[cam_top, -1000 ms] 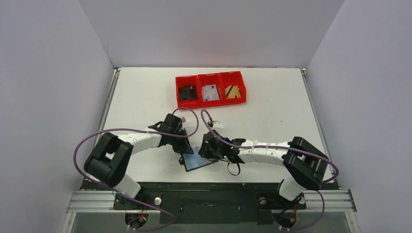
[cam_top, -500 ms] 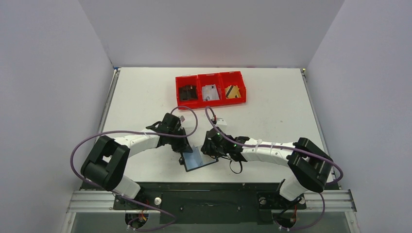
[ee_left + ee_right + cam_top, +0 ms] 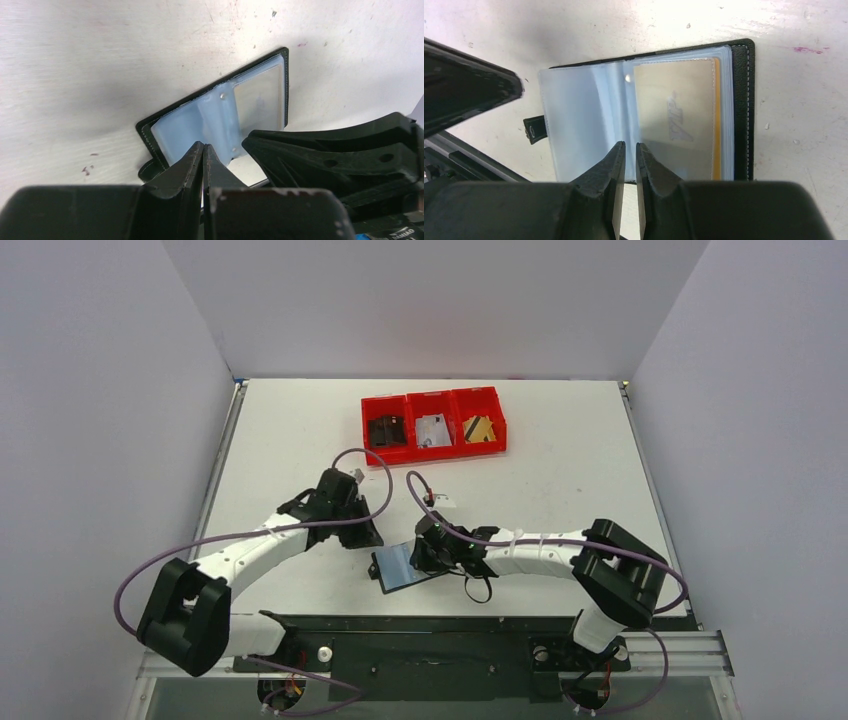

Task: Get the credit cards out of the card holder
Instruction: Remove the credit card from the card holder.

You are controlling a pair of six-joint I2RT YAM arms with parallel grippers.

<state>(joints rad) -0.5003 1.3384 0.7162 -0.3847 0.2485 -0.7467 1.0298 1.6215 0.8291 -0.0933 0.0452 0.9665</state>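
The black card holder [image 3: 402, 566] lies open on the table near the front edge, its bluish clear sleeves up. In the right wrist view the card holder [image 3: 739, 100] shows a silver-grey card [image 3: 674, 120] in its right sleeve, with the gold edge of another card [image 3: 717, 120] behind it. My right gripper [image 3: 626, 145] is over the holder's centre fold at its near edge, jaws together but for a thin gap, with nothing seen between them. It also shows from above [image 3: 422, 556]. My left gripper [image 3: 203, 145] is shut and empty just off the holder's back left corner, and it also shows from above [image 3: 370, 538].
A row of three red bins [image 3: 434, 402] stands at the back of the table. They hold a black item, a white-grey card and gold cards [image 3: 480, 428]. The two wrists are close together by the holder. The right gripper's black body [image 3: 345, 155] fills the left wrist view's right side.
The left arm has swung out to the left and its gripper has drawn back a little from the holder. The right gripper has stayed over the holder, which shows more of its sleeve.
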